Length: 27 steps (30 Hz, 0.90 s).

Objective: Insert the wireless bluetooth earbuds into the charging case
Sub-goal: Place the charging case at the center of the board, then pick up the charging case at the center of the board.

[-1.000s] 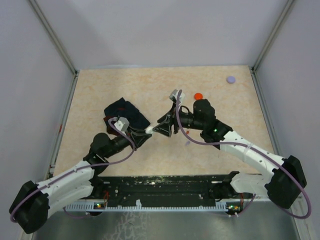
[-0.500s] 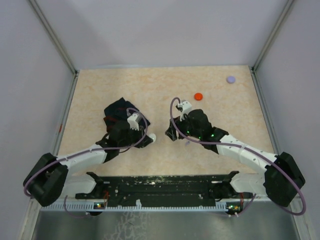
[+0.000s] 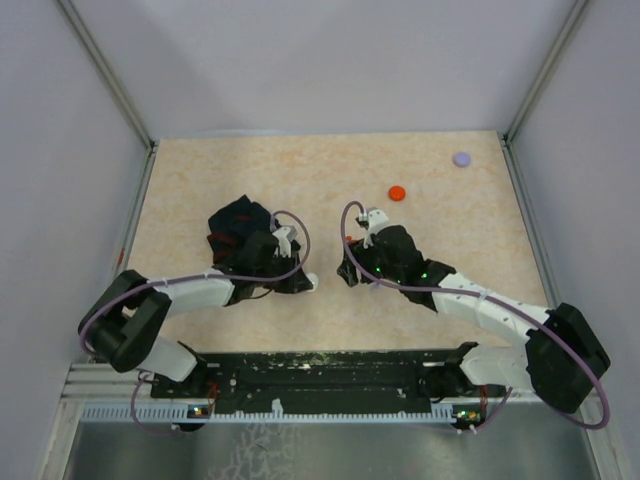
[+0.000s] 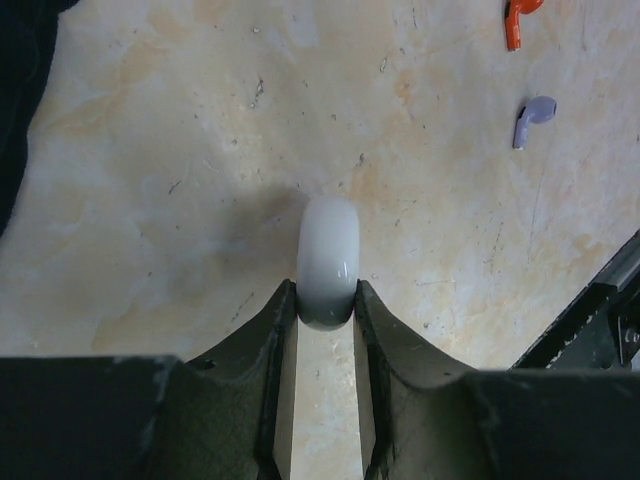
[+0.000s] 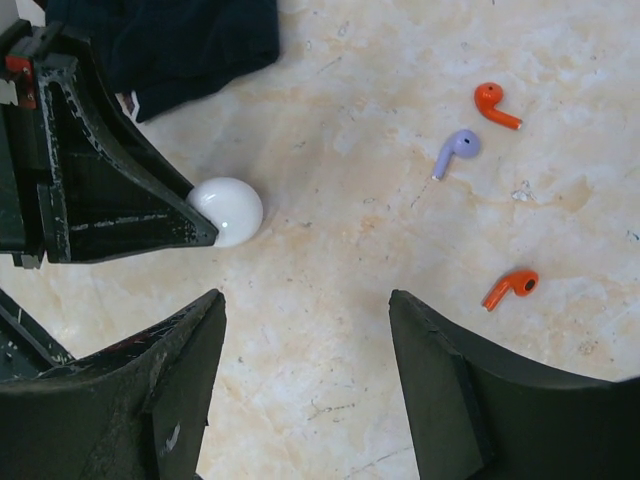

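Left wrist view: the left gripper (image 4: pixel 327 300) is clamped on a glossy white rounded plastic charging case (image 4: pixel 328 245). It pinches the near end between both fingertips, and the rest of the case juts out ahead of them.
Right gripper: the right gripper (image 5: pixel 305 305) hangs over the beige stone-patterned table (image 5: pixel 330 400), jaws spread wide with nothing between them.
Case position: ahead and to the left of the right gripper's fingers; whether its lid is open cannot be told.
Earbuds: an orange-red curved plastic earbud (image 5: pixel 495 105), a lavender curved plastic earbud (image 5: pixel 455 148) and a second orange-red earbud (image 5: pixel 512 287) lie apart on the table, ahead and to the right of the right gripper. None is in the case.
Handling: the earbuds are probably very light, hard and slick, so likely to skid or flip under a finger. Each is best pinched across its bulb, leaving the stem free.
Case grip: the hold is narrow on a smooth shell, so the case may twist when pressed.
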Available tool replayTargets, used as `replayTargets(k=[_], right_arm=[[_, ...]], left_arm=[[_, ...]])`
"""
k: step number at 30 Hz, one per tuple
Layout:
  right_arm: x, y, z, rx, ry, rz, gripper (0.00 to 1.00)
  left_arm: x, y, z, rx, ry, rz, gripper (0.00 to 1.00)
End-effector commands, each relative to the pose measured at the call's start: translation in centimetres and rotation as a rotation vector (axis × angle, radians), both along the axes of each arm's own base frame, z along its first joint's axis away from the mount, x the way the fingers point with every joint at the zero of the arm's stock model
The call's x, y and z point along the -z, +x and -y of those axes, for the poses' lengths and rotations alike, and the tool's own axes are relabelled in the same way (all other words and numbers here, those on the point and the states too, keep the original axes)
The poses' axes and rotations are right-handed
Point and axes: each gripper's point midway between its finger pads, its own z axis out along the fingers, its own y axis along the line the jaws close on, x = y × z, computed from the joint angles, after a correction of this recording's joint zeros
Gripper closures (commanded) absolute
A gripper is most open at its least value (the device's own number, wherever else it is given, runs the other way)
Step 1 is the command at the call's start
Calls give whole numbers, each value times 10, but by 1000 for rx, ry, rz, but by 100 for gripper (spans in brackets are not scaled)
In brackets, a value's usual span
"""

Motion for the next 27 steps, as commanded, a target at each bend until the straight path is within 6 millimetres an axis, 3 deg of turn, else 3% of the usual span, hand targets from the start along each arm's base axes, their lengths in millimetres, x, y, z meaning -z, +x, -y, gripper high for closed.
replayTargets(k=[1, 4, 10, 14, 18, 22, 27], right_arm=[[-7, 7, 1, 39, 27, 14, 33], [-4, 8, -2, 57, 30, -21, 30], [-4, 18, -7, 72, 9, -37, 14], [-3, 19, -8, 59, 4, -30, 12], [-7, 29, 0, 94, -55, 11, 12], [-16, 53, 15, 176, -123, 57, 12], [-13, 90, 37, 274, -154, 32, 11]], left_arm=[[13, 2, -9, -15, 71, -46, 65], [11, 3, -12, -28, 85, -45, 54], [3, 8, -28, -71, 142, 3, 40], [-10, 11, -39, -103, 172, 41, 31], [-33, 14, -48, -130, 186, 96, 14], [-59, 16, -60, -149, 212, 135, 2], [-102, 22, -81, -176, 260, 242, 0]])
